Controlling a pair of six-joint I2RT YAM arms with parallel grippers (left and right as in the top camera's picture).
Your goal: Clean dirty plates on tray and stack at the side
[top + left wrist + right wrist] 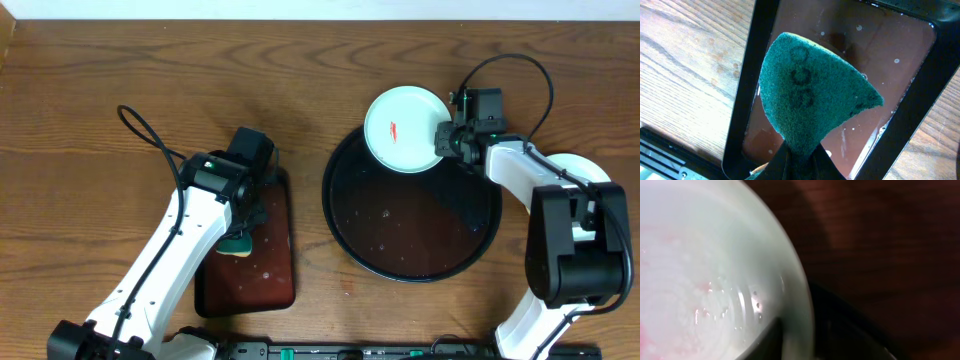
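Note:
The large round black tray (420, 235) lies right of centre. A mint-white plate (400, 125) with a small red smear is lifted and tilted over the tray's far rim. My right gripper (447, 140) is shut on its right edge. In the right wrist view the plate (710, 275) fills the left, wet with pink smears, with my finger (790, 332) on its rim. Another pale plate (585, 168) lies right of the tray, partly hidden under my right arm. My left gripper (240, 232) is shut on a green scouring sponge (812, 95).
A smaller dark brown rectangular tray (270, 270) lies under my left gripper, wet with droplets; it also shows in the left wrist view (900, 55). The black tray's rim (855, 330) shows beside the held plate. The table's front edge is close below.

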